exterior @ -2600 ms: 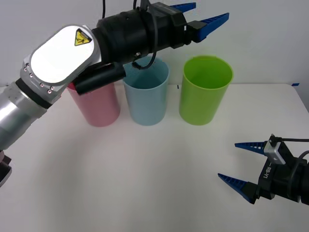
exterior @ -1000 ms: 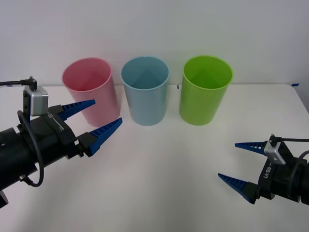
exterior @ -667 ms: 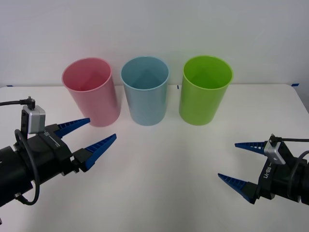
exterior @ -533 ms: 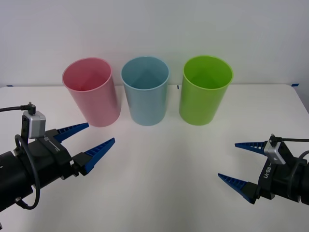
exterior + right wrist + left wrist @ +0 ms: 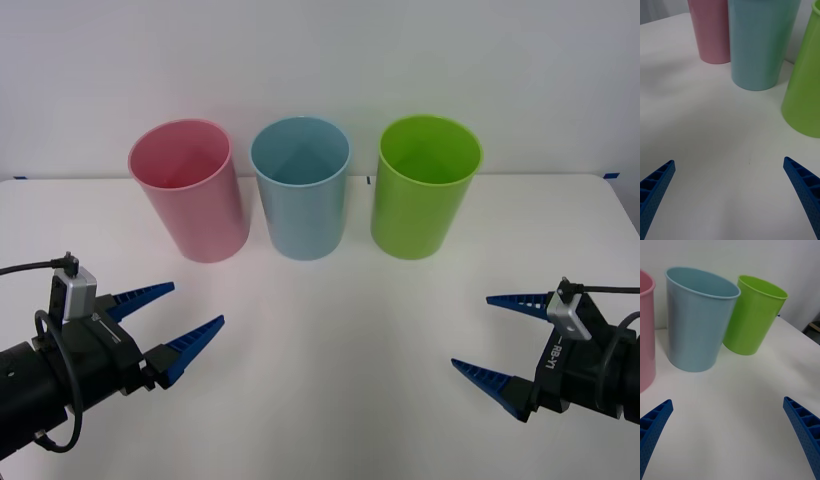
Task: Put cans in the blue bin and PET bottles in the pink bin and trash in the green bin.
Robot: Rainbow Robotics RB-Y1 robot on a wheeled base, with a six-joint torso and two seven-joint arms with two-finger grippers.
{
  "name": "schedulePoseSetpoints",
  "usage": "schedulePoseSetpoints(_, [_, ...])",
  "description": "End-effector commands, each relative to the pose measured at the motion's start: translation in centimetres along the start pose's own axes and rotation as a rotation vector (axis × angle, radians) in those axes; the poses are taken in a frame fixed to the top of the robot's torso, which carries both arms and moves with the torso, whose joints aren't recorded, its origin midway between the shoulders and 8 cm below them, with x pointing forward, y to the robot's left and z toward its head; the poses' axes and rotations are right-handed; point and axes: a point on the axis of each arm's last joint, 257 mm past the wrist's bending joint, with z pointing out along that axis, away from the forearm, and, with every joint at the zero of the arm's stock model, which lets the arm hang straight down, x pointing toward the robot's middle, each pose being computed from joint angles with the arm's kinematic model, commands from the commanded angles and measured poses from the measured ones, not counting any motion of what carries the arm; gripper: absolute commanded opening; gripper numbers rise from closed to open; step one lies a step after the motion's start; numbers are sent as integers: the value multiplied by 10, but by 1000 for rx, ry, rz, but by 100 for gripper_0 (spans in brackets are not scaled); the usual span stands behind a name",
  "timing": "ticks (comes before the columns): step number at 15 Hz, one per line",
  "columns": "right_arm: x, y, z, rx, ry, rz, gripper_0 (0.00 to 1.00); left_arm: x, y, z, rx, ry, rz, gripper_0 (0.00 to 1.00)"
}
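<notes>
Now you see the left gripper [image 5: 170, 317] at 8 o'clock and the right gripper [image 5: 503, 339] at 4 o'clock, both spread open over the white tabletop [image 5: 330, 330]. At 12 o'clock stand the smooth, tapered pink bin [image 5: 190, 195], blue bin [image 5: 301, 190] and green bin [image 5: 425, 190], apart from both.

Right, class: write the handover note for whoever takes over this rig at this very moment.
Left gripper: open, holding nothing, low over the table's near left.
Right gripper: open, holding nothing, low at the near right.
Pink bin, blue bin, green bin: upright in a row at the back, left to right.
Done or left: cannot tell; the bins' inside bottoms are hidden.
</notes>
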Motion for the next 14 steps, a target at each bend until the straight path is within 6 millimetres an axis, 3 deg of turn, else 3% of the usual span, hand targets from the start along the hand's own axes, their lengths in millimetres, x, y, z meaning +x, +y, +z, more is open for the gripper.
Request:
schedulePoseSetpoints(1, [0, 0, 0, 0, 0, 0, 100, 15, 5, -7, -7, 21, -18, 100])
schedulePoseSetpoints(5, [0, 0, 0, 0, 0, 0, 100, 30, 5, -14, -11, 44, -28, 100])
schedulePoseSetpoints(14, [0, 0, 0, 0, 0, 0, 100, 32, 5, -16, -13, 50, -22, 100])
